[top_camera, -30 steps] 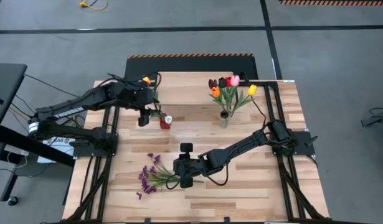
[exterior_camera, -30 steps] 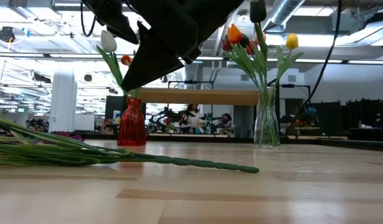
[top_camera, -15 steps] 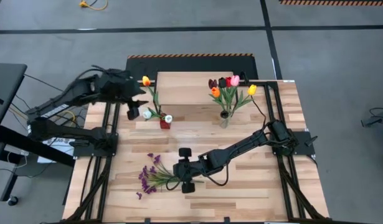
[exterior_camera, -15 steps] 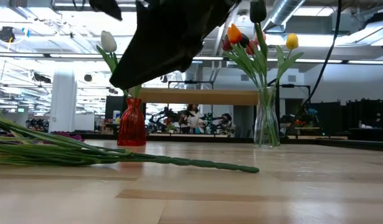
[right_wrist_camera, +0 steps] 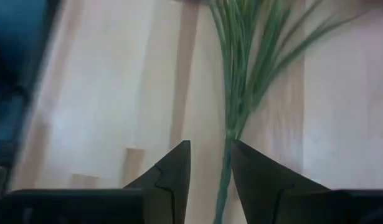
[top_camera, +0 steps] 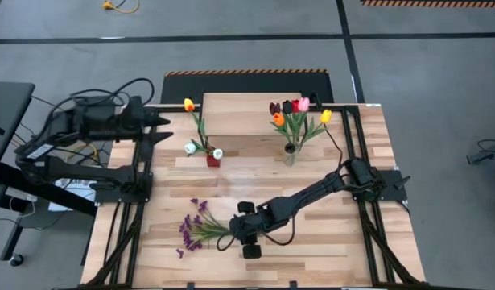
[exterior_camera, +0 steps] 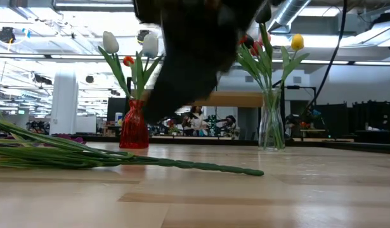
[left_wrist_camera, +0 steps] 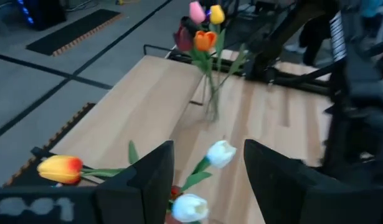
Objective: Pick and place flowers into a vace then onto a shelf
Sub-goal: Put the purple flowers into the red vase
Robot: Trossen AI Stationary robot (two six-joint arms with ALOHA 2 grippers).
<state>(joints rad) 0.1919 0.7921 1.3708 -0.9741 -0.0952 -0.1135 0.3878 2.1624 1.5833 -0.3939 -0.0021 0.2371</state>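
Purple sprigs lie flat on the tabletop near the front, their green stems pointing right. My right gripper slants down over the stem end, open, one finger on either side of a stem; whether they touch it I cannot tell. A red vase holds white and orange tulips. A clear vase holds several tulips. Both vases stand on the table in front of the shelf. My left gripper hovers open near the far left corner, with nothing in it.
The shelf's plank spans the far middle of the table behind both vases. Bare wood lies at the near right. Black frame rails run along both side edges. A cable passes close to the clear vase.
My left gripper has drawn back from the red vase toward the table's left edge and risen, leaving a white tulip standing in that vase. My right gripper has tipped further downward and rolled over the sprigs' stem end, shifting slightly toward the near edge. The sprigs have stayed still.
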